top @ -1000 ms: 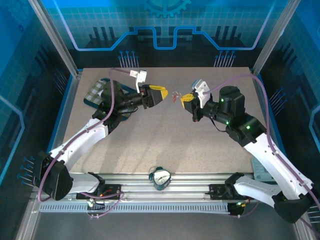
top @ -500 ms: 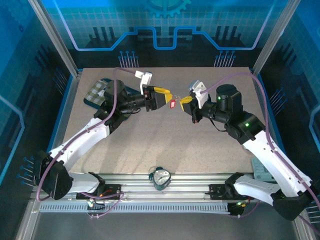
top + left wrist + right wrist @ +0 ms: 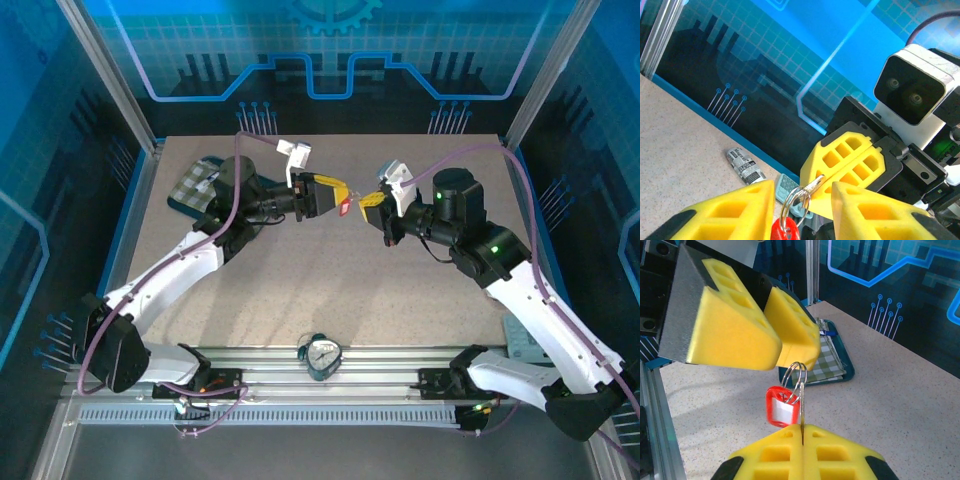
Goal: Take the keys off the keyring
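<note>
- Blue circuit-patterned walls box in a speckled beige table [image 3: 330,290], and both arms meet in the air over its far half.
- The right gripper [image 3: 802,432] has its yellow pads pressed hard together. It is pinching the key [image 3: 802,402], which shows edge-on, a thin blade going straight down into the seam.
- On the left wrist camera that right gripper [image 3: 842,167] faces us, with the key [image 3: 813,183] poking out of the closed seam.
- Hanging off the key is the wire loop [image 3: 792,371], and on it the keyring [image 3: 778,411], a red tag with a pale window, dangling clear of the table.
- The left gripper [image 3: 802,195] is spread. Its fingers stand on either side of the wire loop [image 3: 790,205], with a gap showing on both sides and nothing clamped.
- From above, the left gripper [image 3: 337,192] and right gripper [image 3: 370,199] are nearly tip to tip, with the keyring [image 3: 346,207] just between them.
- Beyond the left gripper sits a teal tray [image 3: 846,377] holding a checked cloth [image 3: 832,365].
- A round dial [image 3: 322,355] lies at the near rail, well apart from the action.
</note>
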Robot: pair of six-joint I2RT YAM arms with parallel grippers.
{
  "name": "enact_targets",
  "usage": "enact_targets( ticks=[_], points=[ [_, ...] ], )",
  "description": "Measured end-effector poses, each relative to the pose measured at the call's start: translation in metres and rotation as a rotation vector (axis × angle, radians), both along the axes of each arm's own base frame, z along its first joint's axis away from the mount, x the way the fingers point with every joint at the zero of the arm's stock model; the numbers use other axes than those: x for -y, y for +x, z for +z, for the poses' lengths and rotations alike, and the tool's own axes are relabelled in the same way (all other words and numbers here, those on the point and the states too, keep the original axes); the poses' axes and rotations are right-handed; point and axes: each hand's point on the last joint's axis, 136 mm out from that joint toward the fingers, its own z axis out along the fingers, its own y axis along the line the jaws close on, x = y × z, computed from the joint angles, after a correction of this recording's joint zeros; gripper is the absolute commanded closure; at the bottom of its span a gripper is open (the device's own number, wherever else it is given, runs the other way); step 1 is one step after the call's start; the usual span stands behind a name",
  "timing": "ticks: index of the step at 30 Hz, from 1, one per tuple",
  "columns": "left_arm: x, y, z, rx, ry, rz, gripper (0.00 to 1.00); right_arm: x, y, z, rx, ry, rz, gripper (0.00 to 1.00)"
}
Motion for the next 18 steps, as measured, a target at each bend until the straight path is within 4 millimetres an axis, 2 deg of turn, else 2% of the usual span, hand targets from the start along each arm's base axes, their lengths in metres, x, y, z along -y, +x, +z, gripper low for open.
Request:
enact_targets(
  ticks=[7, 9, 11, 16, 18],
  points=[
    [0.0003, -0.0013, 0.0003, 0.000, 0.000, -0.008, 0.70, -0.0008, -0.0004, 0.0012, 0.000, 0.003, 0.005, 1.00],
    [0.0004, -0.0017, 0.0003, 0.000, 0.000, -0.010, 0.74, -0.0012, 0.0002, 0.0028, 0.001, 0.006, 0.005, 1.00],
    [0.0005, -0.0019, 0.0004, 0.002, 0.000, -0.012, 0.83, -0.0014, 0.0004, 0.0042, 0.003, 0.007, 0.004, 1.00],
    [0.0007, -0.0032, 0.0016, 0.006, -0.003, -0.019, 0.91, -0.0016, 0.0003, 0.0068, 0.007, 0.011, 0.006, 1.00],
    [0.0006, -0.0032, 0.0026, 0.009, -0.006, -0.019, 0.97, -0.0015, 0.0005, 0.0066, 0.007, 0.010, 0.005, 1.00]
  ],
)
